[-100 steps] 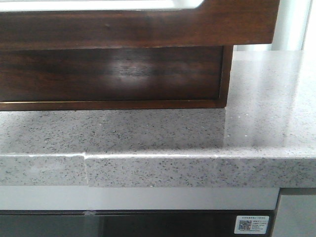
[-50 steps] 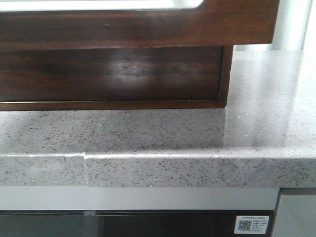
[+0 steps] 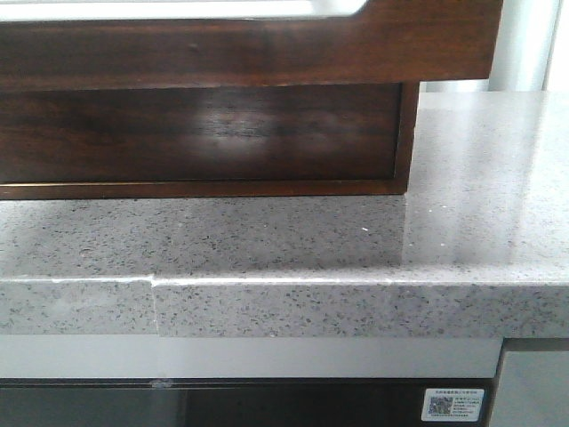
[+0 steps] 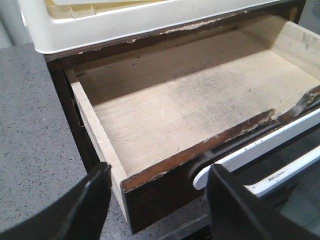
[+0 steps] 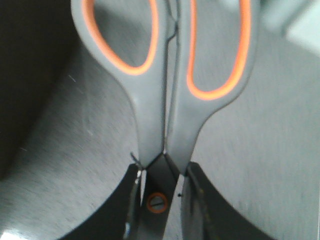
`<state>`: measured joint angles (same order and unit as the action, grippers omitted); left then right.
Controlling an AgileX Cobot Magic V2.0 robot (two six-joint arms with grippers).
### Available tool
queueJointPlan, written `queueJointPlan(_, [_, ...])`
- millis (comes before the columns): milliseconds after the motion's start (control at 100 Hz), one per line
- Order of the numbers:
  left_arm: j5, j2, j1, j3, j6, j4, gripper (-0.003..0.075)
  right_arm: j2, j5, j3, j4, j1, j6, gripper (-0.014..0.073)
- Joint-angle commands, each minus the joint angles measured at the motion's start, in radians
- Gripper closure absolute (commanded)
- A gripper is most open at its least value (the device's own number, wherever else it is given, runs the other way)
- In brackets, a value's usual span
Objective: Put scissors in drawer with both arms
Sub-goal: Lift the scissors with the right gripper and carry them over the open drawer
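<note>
Right gripper: the two dark fingers are closed on the scissors at the pivot, one finger on either side of the orange-ringed screw; the grey handles with orange-lined loops point away from the wrist and are cut off at the frame edge, and the blades are hidden between the fingers. The scissors hang above a blurred grey surface; their place relative to the drawer cannot be told. Left gripper: fingers spread wide, holding nothing, poised just outside the front edge of the drawer, which is pulled out and shows a bare pale board floor. A cream tray sits above the opening. In the front view neither arm appears; the dark glossy wooden cabinet stands on the speckled grey countertop, cut off at top and left. A small white label with a QR code sits low on the right; its print is too small to read
</note>
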<state>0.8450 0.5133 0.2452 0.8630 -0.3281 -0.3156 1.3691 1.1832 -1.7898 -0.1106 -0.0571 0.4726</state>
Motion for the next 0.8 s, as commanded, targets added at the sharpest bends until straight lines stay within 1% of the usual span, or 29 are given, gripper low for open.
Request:
queueJointPlan(0, [-0.076, 0.014, 0.008, 0.032, 0.004, -0.016, 0.0334, -0.058, -0.057, -0.071, -0.041, 0.09, 0.052, 0.0595])
queueJointPlan(40, [-0.076, 0.014, 0.008, 0.032, 0.004, -0.016, 0.0334, -0.062, -0.062, -0.083, -0.058, 0.133, 0.085, 0.0595])
queueJointPlan(150, [-0.076, 0.014, 0.008, 0.032, 0.004, -0.016, 0.0334, -0.065, -0.078, -0.09, -0.065, 0.294, 0.183, 0.0595])
queueJointPlan(160, [-0.076, 0.014, 0.008, 0.032, 0.004, -0.016, 0.0334, -0.065, -0.078, -0.09, -0.065, 0.294, 0.189, 0.0595])
queueJointPlan(170, [-0.076, 0.014, 0.008, 0.032, 0.004, -0.016, 0.0334, -0.063, -0.078, -0.09, -0.065, 0.322, 0.202, 0.0595])
queueJointPlan(310, [-0.076, 0.014, 0.008, 0.032, 0.004, -0.016, 0.0334, -0.034, -0.084, -0.09, -0.065, 0.488, 0.342, 0.0595])
queueJointPlan(360, [-0.076, 0.014, 0.008, 0.032, 0.004, -0.016, 0.0334, -0.014, -0.084, -0.09, -0.065, 0.529, 0.384, 0.0595])
queueJointPlan(610, [-0.076, 0.014, 0.008, 0.032, 0.004, -0.016, 0.0334, 0.096, -0.057, -0.09, -0.048, 0.648, 0.518, 0.0595])
queueJointPlan(660, [-0.076, 0.014, 0.008, 0.032, 0.004, -0.016, 0.0334, 0.119, -0.053, -0.09, -0.025, 0.669, 0.528, 0.0595])
queueJointPlan(790, [-0.076, 0.014, 0.008, 0.032, 0.004, -0.016, 0.0334, 0.172, -0.053, -0.09, 0.091, 0.726, 0.531, 0.0594])
